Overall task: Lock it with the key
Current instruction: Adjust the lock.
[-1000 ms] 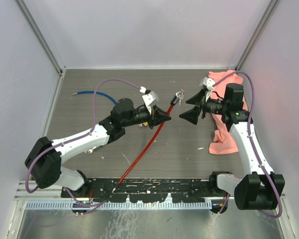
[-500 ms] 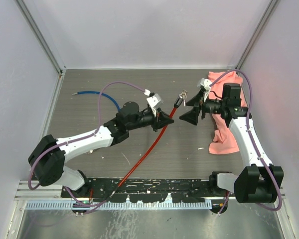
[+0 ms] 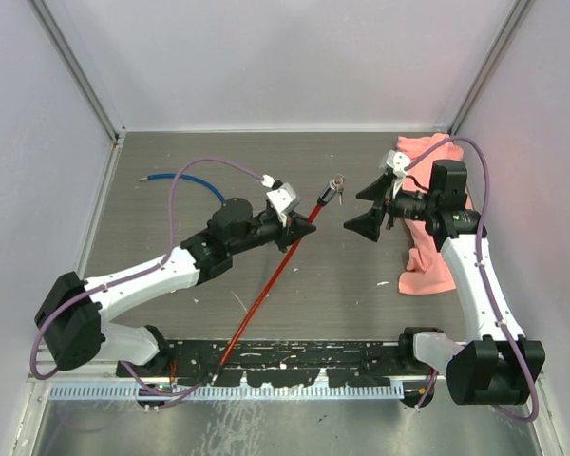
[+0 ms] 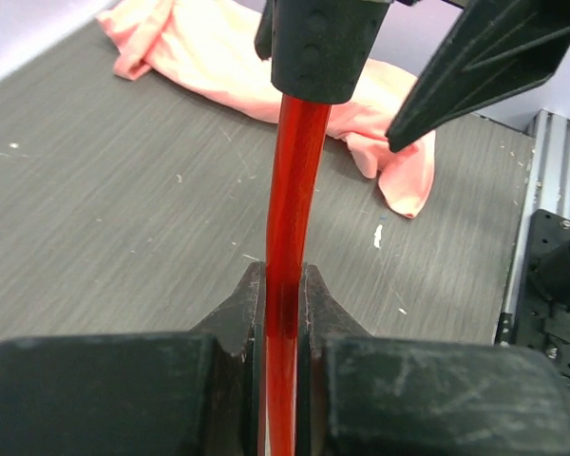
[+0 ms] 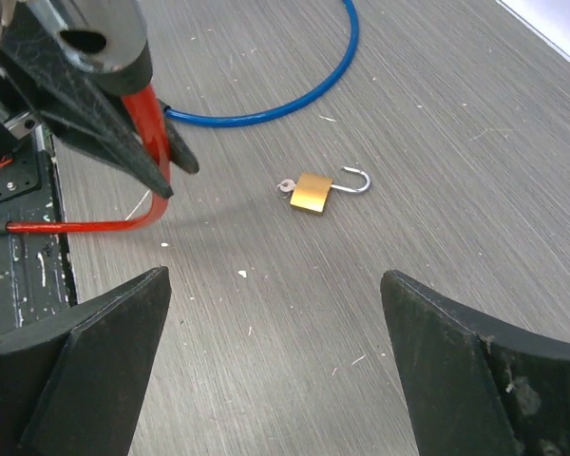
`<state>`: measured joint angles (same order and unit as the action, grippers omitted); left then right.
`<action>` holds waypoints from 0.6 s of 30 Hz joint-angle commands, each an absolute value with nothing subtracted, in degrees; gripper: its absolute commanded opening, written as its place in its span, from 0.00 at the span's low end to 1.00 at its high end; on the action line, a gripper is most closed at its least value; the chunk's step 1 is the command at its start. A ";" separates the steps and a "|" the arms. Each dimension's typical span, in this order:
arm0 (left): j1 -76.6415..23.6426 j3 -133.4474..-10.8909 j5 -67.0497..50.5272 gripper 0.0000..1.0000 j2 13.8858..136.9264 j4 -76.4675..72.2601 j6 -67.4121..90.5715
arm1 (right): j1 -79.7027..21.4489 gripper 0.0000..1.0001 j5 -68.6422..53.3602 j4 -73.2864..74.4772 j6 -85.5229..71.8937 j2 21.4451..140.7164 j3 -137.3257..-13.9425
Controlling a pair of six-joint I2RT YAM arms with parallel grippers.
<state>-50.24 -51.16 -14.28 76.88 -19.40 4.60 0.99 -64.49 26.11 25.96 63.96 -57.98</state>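
Note:
A red cable lock (image 3: 266, 290) runs from the near rail up to its black lock head (image 3: 330, 197), which has keys (image 3: 339, 180) hanging at its end. My left gripper (image 3: 307, 227) is shut on the red cable (image 4: 287, 218) just below the lock head (image 4: 326, 43) and holds it above the table. My right gripper (image 3: 362, 209) is open and empty, just right of the lock head; its fingertip (image 4: 475, 66) shows in the left wrist view. In the right wrist view, my right gripper (image 5: 275, 280) looks past the red cable (image 5: 148, 133) at a brass padlock (image 5: 313, 193).
The brass padlock lies on the table with its shackle open; it does not show in the top view. A blue cable (image 3: 184, 180) curves at the back left. A pink cloth (image 3: 427, 242) lies at the right, under my right arm. The black rail (image 3: 294, 359) runs along the near edge.
My left gripper has drawn back a little to the left with the red cable, and the lock head and keys moved left with it. My right gripper stays open and has shifted only slightly.

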 commanded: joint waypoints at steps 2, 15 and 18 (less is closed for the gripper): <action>-49.48 -56.74 -10.80 0.00 74.63 -18.82 -0.33 | 1.23 0.97 -67.98 25.61 27.27 62.47 -59.94; -49.49 -57.44 -9.00 0.00 79.93 -19.85 8.72 | 1.22 0.97 -66.86 26.86 30.18 63.29 -58.96; -49.50 -58.16 -9.29 0.00 80.00 -18.47 8.99 | 1.23 0.97 -65.53 26.86 29.80 63.60 -58.49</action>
<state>-49.74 -54.35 -9.19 80.88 -15.92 7.03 0.99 -67.09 27.16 30.04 63.46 -56.73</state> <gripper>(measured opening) 0.070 0.974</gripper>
